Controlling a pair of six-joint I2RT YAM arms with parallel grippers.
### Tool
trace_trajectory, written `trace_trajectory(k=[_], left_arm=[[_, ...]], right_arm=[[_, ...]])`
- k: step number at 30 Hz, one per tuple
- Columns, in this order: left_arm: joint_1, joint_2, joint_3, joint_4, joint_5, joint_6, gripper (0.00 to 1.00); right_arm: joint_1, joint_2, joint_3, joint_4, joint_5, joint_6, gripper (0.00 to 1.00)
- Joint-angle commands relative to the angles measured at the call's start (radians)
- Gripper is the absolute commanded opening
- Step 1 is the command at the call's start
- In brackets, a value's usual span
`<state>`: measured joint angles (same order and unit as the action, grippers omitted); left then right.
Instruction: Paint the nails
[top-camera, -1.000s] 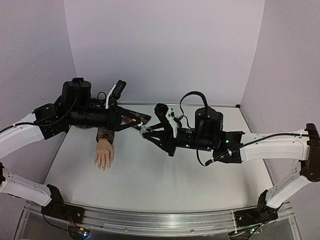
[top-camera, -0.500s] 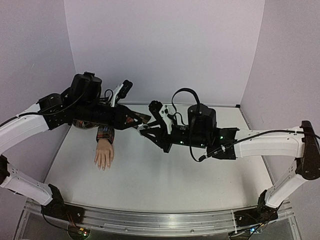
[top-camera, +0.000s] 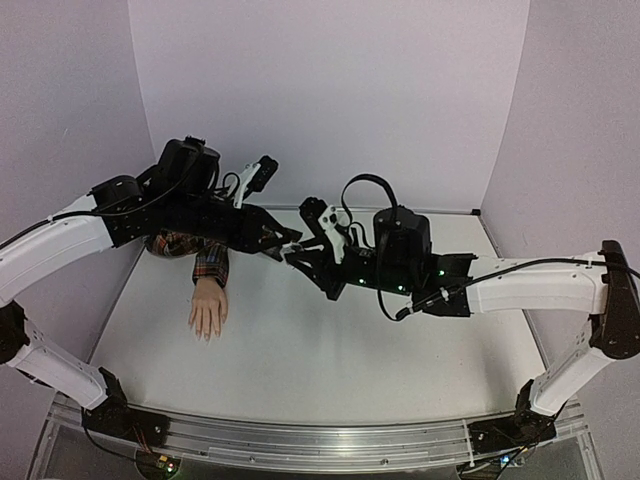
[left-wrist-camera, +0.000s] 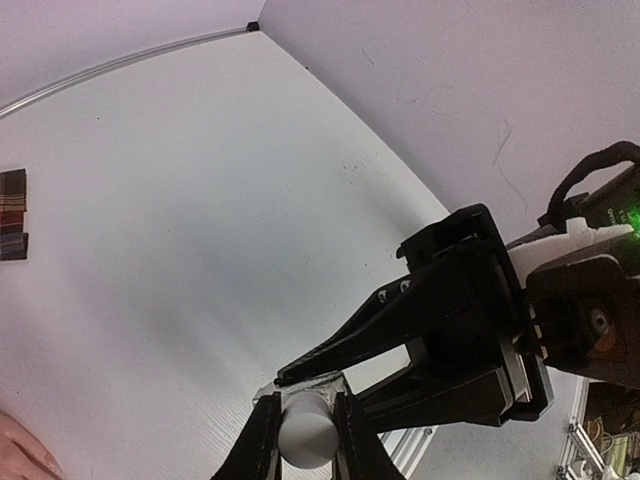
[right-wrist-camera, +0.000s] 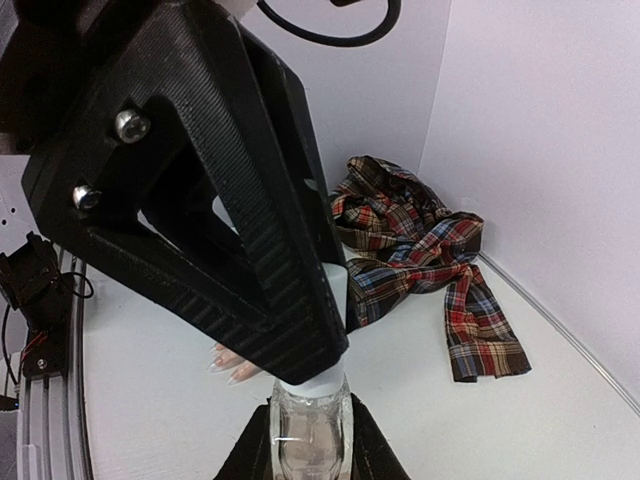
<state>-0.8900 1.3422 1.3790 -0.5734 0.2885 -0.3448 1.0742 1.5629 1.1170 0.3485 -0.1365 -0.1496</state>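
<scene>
I have both arms raised over the worktop (top-camera: 330, 345), their tips meeting in mid-air; the left gripper (top-camera: 277, 241) is clamped on the white cap (left-wrist-camera: 305, 436) of a small clear bottle (right-wrist-camera: 310, 440); the right gripper (top-camera: 303, 258) is closed tight on the bottle's glass body, directly opposite the left one. On the left wrist camera I see the cap pinched between my two fingers (left-wrist-camera: 262, 445), with the right gripper's black frame just beyond it; on the right wrist camera the bottle points straight out between the fingers, and the left gripper covers most of the cap; whether the cap is screwed home or loosened, I cannot tell.

The mannequin hand (top-camera: 208, 308) lies palm down on the worktop, below the left gripper and off to the left arm's side, well apart from both grippers; its plaid sleeve (top-camera: 208, 265) runs back under the left arm. The nails (top-camera: 205, 335) tip the fingers at the end nearest the arm bases, pale and glossy; on the right wrist camera a few of them (right-wrist-camera: 228, 372) peek out under the left gripper's lower edge, beyond the bottle; the crumpled plaid lies to the right of that gripper, against the wall.
</scene>
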Motion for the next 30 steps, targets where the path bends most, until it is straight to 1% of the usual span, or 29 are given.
trace_trajectory(k=[1, 4, 7, 11, 14, 15, 17, 19, 20, 21, 22, 23, 24, 27, 29, 30], left_arm=[[-0.022, 0.009, -0.047, 0.066, 0.251, 0.132, 0.0], [-0.022, -0.004, -0.074, 0.085, 0.445, 0.242, 0.0], [-0.021, 0.009, -0.041, -0.009, 0.562, 0.405, 0.0], [-0.02, 0.01, -0.002, -0.08, 0.587, 0.505, 0.0], [-0.02, -0.016, -0.016, -0.035, 0.59, 0.512, 0.0], [-0.02, -0.024, -0.019, -0.015, 0.561, 0.501, 0.03], [-0.018, -0.041, -0.018, 0.032, 0.462, 0.424, 0.17], [-0.011, -0.082, -0.032, 0.09, 0.367, 0.343, 0.35], [-0.01, -0.106, -0.044, 0.133, 0.302, 0.288, 0.45], [-0.009, -0.138, -0.07, 0.174, 0.252, 0.247, 0.61], [-0.009, -0.185, -0.093, 0.21, 0.203, 0.202, 0.72], [-0.009, -0.217, -0.111, 0.243, 0.147, 0.152, 0.81], [-0.01, -0.242, -0.13, 0.277, 0.097, 0.096, 0.88], [-0.009, -0.292, -0.176, 0.368, 0.009, -0.079, 0.99], [-0.011, -0.294, -0.195, 0.407, -0.057, -0.195, 0.99], [-0.011, -0.284, -0.194, 0.415, -0.088, -0.238, 0.97]], right_arm=[[0.01, -0.085, 0.04, 0.222, -0.205, 0.039, 0.0], [0.002, -0.102, 0.047, 0.228, -0.403, 0.09, 0.0], [-0.014, -0.107, 0.061, 0.227, -0.551, 0.139, 0.0], [-0.045, -0.127, 0.047, 0.23, -0.629, 0.195, 0.0], [-0.062, -0.141, 0.033, 0.234, -0.646, 0.205, 0.0], [-0.063, -0.146, 0.029, 0.234, -0.634, 0.204, 0.0], [-0.064, -0.155, 0.016, 0.232, -0.587, 0.195, 0.0], [-0.066, -0.167, -0.006, 0.225, -0.51, 0.174, 0.0], [-0.066, -0.174, -0.023, 0.217, -0.478, 0.158, 0.0], [-0.066, -0.182, -0.039, 0.207, -0.435, 0.127, 0.0], [-0.066, -0.188, -0.051, 0.196, -0.365, 0.102, 0.0], [-0.066, -0.191, -0.063, 0.189, -0.309, 0.085, 0.0], [-0.066, -0.194, -0.071, 0.176, -0.252, 0.071, 0.0], [-0.065, -0.191, -0.081, 0.154, -0.092, 0.049, 0.0], [-0.057, -0.178, -0.075, 0.153, 0.012, 0.038, 0.0], [-0.052, -0.169, -0.065, 0.151, 0.068, 0.038, 0.0]])
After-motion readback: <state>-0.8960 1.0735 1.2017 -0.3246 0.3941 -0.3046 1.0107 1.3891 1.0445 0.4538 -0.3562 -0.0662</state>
